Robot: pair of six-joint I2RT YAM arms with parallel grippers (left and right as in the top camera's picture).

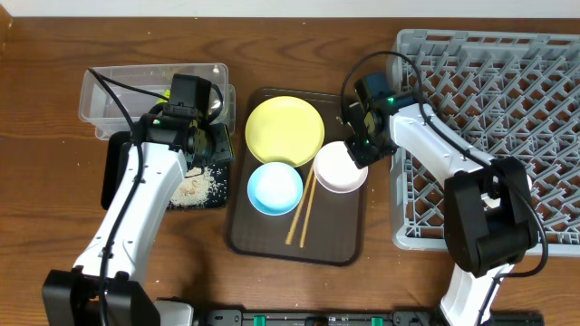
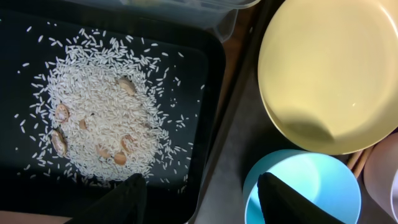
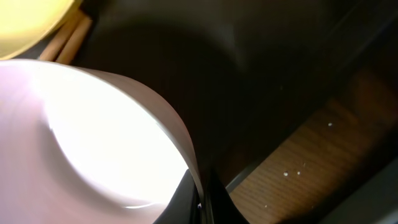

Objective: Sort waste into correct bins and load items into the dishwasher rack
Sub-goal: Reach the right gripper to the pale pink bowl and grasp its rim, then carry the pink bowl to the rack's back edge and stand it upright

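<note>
My right gripper (image 1: 361, 150) is shut on the right rim of the white bowl (image 1: 337, 170), which sits on the brown serving tray beside the dishwasher rack (image 1: 403, 213). In the right wrist view the bowl's wall (image 3: 81, 137) runs down between the two dark fingertips (image 3: 214, 202). My left gripper (image 1: 214, 145) hangs open over the right edge of the black bin (image 1: 116, 167). Its fingers (image 2: 124, 199) straddle that edge. Rice scraps (image 2: 99, 112) with a few brown bits lie heaped in the black bin (image 2: 205, 81). The yellow plate (image 1: 284, 129) and chopsticks (image 1: 301, 210) rest on the serving tray.
The brown serving tray (image 1: 263, 237) lies mid-table between the bins and the rack. The clear tub (image 1: 118, 86) stands behind the black bin, and its corner (image 2: 217, 18) shows in the left wrist view. A few crumbs dot the wood (image 3: 292, 173) beside the tray.
</note>
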